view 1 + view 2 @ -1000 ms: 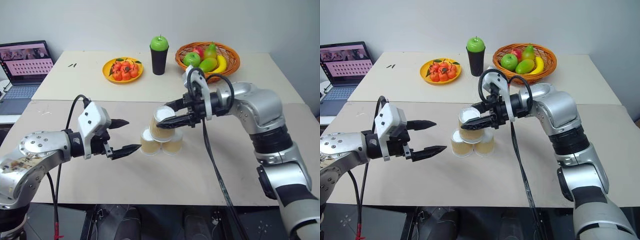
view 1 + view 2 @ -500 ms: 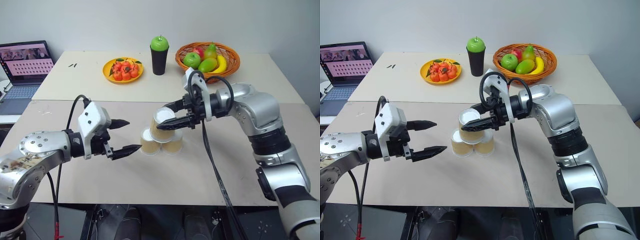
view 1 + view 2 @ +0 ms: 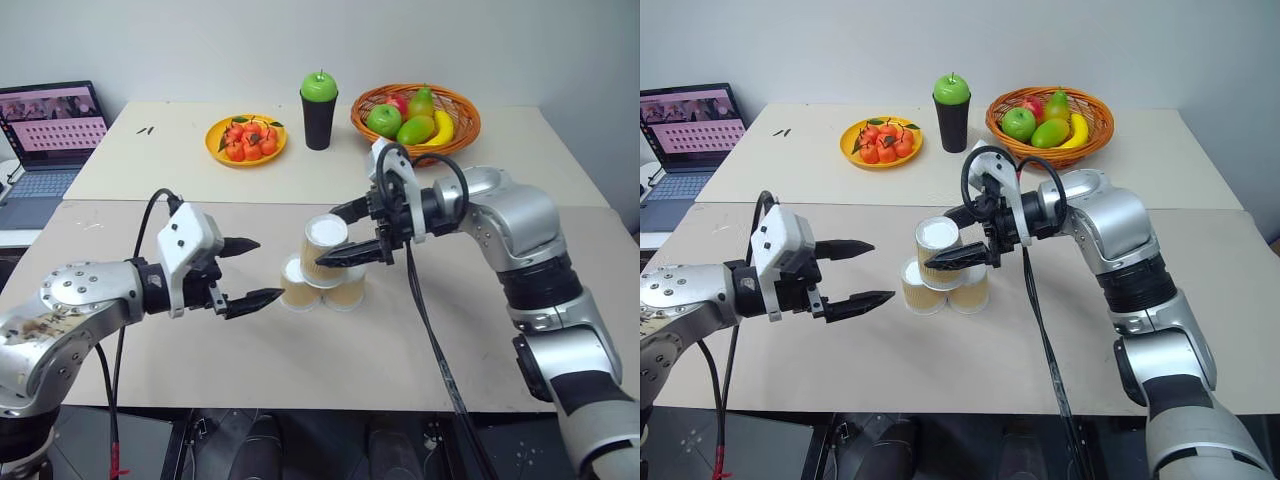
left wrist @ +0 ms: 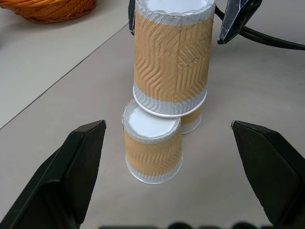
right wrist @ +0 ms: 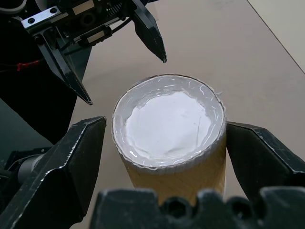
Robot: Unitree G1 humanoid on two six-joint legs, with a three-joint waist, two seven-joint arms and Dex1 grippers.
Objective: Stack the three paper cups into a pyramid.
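Note:
Three tan paper cups stand upside down in the middle of the table. The left base cup (image 3: pixel 294 286) and the right base cup (image 3: pixel 348 289) sit side by side. The top cup (image 3: pixel 322 248) rests across both of them. My right gripper (image 3: pixel 328 238) is open, with one black finger on each side of the top cup and a small gap to its wall. My left gripper (image 3: pixel 270 268) is open and empty, just left of the stack and level with the top cup. In the left wrist view the top cup (image 4: pixel 172 57) hides most of the right base cup.
At the back stand a black cup topped with a green apple (image 3: pixel 319 115), a yellow plate of red fruit (image 3: pixel 245 140) and a wicker fruit basket (image 3: pixel 415 112). A laptop (image 3: pixel 45 140) sits at the far left. Bare tabletop lies in front of the stack.
My right gripper has opened off the top cup, which stays resting on the two base cups. Neither arm has shifted.

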